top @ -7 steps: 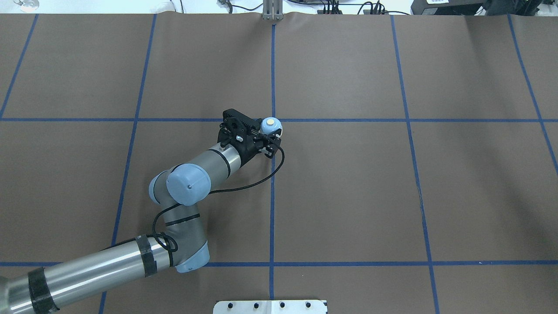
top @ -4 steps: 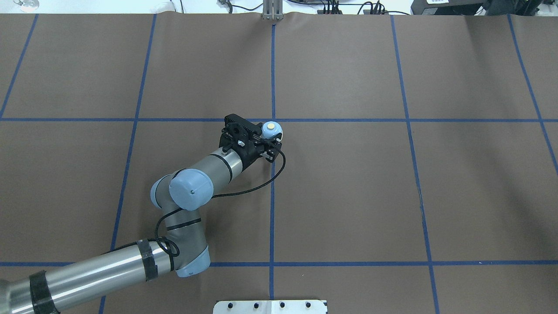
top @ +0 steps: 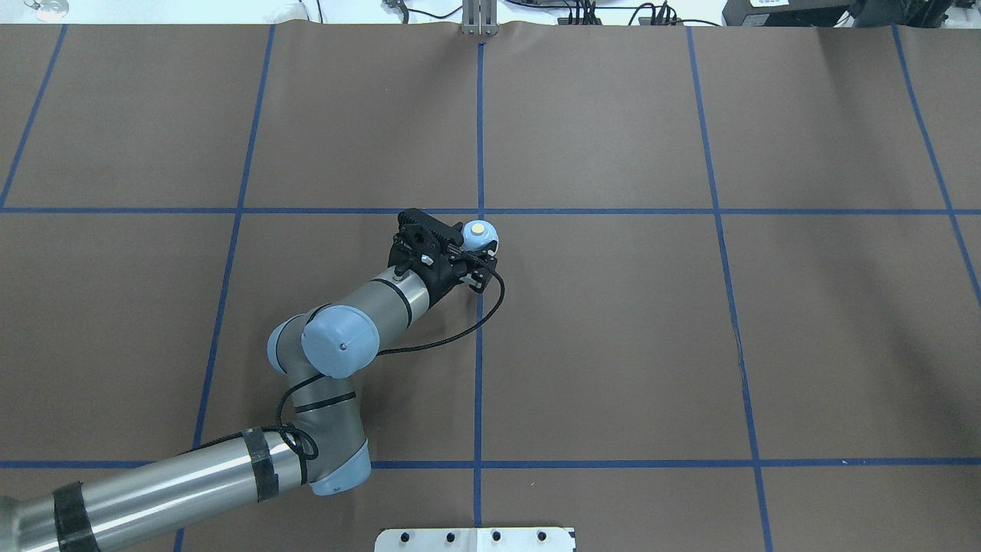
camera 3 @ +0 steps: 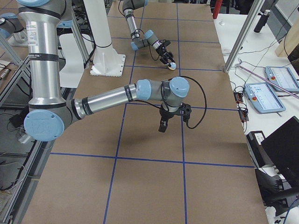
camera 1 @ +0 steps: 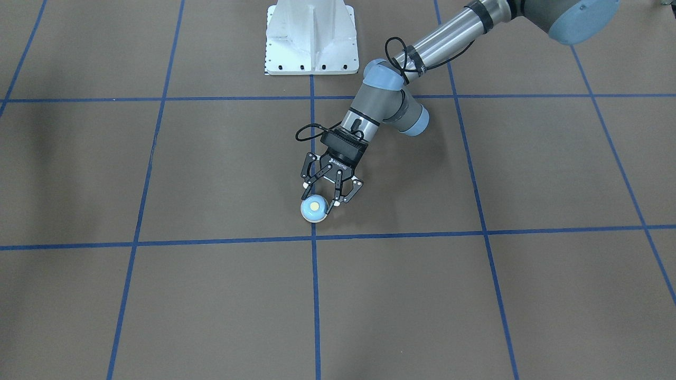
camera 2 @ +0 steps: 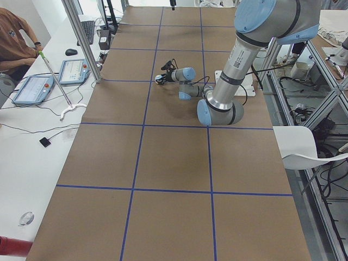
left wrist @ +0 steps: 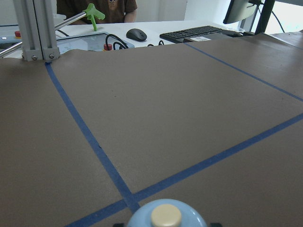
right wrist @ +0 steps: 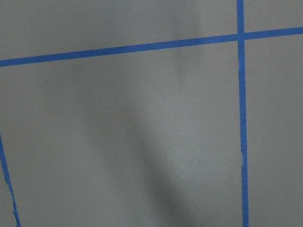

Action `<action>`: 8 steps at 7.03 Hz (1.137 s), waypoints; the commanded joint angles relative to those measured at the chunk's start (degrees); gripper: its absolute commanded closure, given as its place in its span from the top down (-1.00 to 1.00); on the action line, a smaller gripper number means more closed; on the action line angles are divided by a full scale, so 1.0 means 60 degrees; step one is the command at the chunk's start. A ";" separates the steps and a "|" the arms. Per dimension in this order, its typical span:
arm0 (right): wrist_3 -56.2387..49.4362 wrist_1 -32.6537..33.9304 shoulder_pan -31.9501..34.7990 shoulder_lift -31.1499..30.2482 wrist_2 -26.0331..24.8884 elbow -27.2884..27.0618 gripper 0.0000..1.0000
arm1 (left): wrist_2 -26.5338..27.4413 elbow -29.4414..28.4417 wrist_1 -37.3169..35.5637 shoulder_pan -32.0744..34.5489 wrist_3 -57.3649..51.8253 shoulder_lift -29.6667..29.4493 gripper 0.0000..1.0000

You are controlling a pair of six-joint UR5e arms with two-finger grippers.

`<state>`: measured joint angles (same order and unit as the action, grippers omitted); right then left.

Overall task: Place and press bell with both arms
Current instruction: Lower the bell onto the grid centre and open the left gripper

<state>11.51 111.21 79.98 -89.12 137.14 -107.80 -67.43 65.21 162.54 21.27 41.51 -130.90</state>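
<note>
The small light-blue bell with its cream button sits between the fingers of my left gripper, which is shut on it, low over the brown table close to a crossing of blue tape lines. From above the bell shows just beyond the black gripper body. In the left wrist view the bell fills the bottom centre. My right gripper hangs pointing down over the table, far from the bell. It shows in the exterior left and right views, and it is open.
The white bolted pedestal stands on the robot's side of the table. A metal post rises at the far edge. Blue tape lines divide the brown paper cover. Tablets and a seated person are beside the table.
My left gripper, with the bell in it, has shifted slightly toward the robot in the overhead view. The elbow joint has moved slightly that way as well.
</note>
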 commanded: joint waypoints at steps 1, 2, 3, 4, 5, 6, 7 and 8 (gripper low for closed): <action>0.0000 -0.0004 0.0000 0.0000 -0.0020 0.0022 1.00 | 0.0076 0.0000 -0.0004 -0.0058 0.0011 0.0006 -0.64; 0.0000 0.0010 0.0000 0.0000 -0.0020 0.0022 1.00 | 0.0076 0.0000 -0.0019 -0.0058 0.0011 0.0006 -0.41; 0.0000 0.0010 0.0000 0.0000 -0.0020 0.0022 1.00 | 0.0090 0.0015 -0.0019 -0.0058 0.0026 -0.0009 -0.05; 0.0000 -0.0004 0.0000 0.0000 -0.0035 0.0007 1.00 | 0.0149 0.0015 -0.0005 -0.0058 0.0026 -0.0009 0.14; 0.0000 -0.0004 0.0000 0.0015 -0.0035 0.0022 1.00 | 0.0149 0.0029 -0.0019 -0.0072 0.0040 -0.0023 0.18; 0.0000 -0.0004 0.0000 0.0015 -0.0035 0.0007 1.00 | 0.0280 0.0044 -0.0005 -0.0073 0.0055 -0.0024 0.32; 0.0000 0.0010 0.0000 0.0000 -0.0049 0.0022 1.00 | 0.0339 0.0059 -0.0004 -0.0073 0.0055 -0.0009 0.44; 0.0000 0.0010 0.0000 0.0000 -0.0050 0.0022 1.00 | 0.0354 0.0044 -0.0004 -0.0087 0.0055 -0.0009 0.47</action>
<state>11.51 111.24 79.98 -89.09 136.87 -107.70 -65.56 65.49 162.50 20.80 41.82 -130.99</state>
